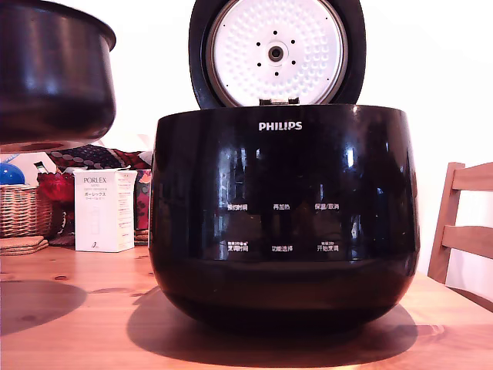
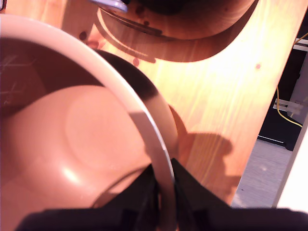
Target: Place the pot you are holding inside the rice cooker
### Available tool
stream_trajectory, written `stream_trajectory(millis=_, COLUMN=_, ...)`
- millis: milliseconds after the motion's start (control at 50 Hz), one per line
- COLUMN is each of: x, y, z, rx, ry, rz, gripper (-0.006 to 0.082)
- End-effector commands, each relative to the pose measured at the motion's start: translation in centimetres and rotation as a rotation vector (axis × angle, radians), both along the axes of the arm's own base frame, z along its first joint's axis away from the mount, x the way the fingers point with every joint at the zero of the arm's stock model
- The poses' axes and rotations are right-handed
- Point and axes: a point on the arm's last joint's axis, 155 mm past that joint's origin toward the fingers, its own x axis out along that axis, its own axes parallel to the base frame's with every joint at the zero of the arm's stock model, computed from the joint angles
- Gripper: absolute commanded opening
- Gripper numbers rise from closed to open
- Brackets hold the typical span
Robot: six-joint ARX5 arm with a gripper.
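Observation:
The pot, round and glossy dark, hangs in the air at the exterior view's upper left, above the wooden table and apart from the rice cooker. The black PHILIPS cooker stands in the middle with its round lid raised, the dimpled white inner plate facing me. The arm itself is out of the exterior view. In the wrist view my gripper is shut on the pot's rim, one dark finger inside the wall and one outside. The pot's inside looks smooth and empty.
Behind the pot, at the exterior view's left, stand a white PORLEX box, a wicker basket and a blue ball. A wooden chair stands at the right. The wrist view shows the table's edge with floor beyond.

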Motion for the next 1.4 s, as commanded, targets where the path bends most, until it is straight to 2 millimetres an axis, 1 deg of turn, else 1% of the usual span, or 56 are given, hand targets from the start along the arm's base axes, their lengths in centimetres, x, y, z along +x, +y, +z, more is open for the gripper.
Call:
stream_trajectory(millis=0, x=0.6, y=0.0, z=1.6, rx=-0.021, ry=-0.070, rz=0.008, gripper=-0.0024)
stream_trajectory(millis=580, x=0.7, y=0.1, z=1.8, rx=-0.015, ry=-0.078, rz=0.012, gripper=-0.0024)
stream_trajectory(millis=720, x=1.0, y=0.2, z=2.5, rx=-0.018, ry=-0.098, rz=0.016, gripper=-0.0024)
stream_trajectory(millis=840, x=1.2, y=-0.1, z=3.6, rx=-0.036, ry=-0.127, rz=0.014, gripper=-0.0024)
stream_trajectory(millis=1020, x=1.1, y=-1.5, z=6.0, rx=-0.084, ry=-0.182, rz=-0.029, gripper=-0.0024)
stream_trajectory(millis=1120, x=0.8, y=-2.5, z=6.8, rx=-0.106, ry=-0.197, rz=-0.066, gripper=-0.0024)
stream_trajectory(millis=1380, x=-0.8, y=-5.2, z=6.9, rx=-0.135, ry=-0.180, rz=-0.172, gripper=-0.0024)
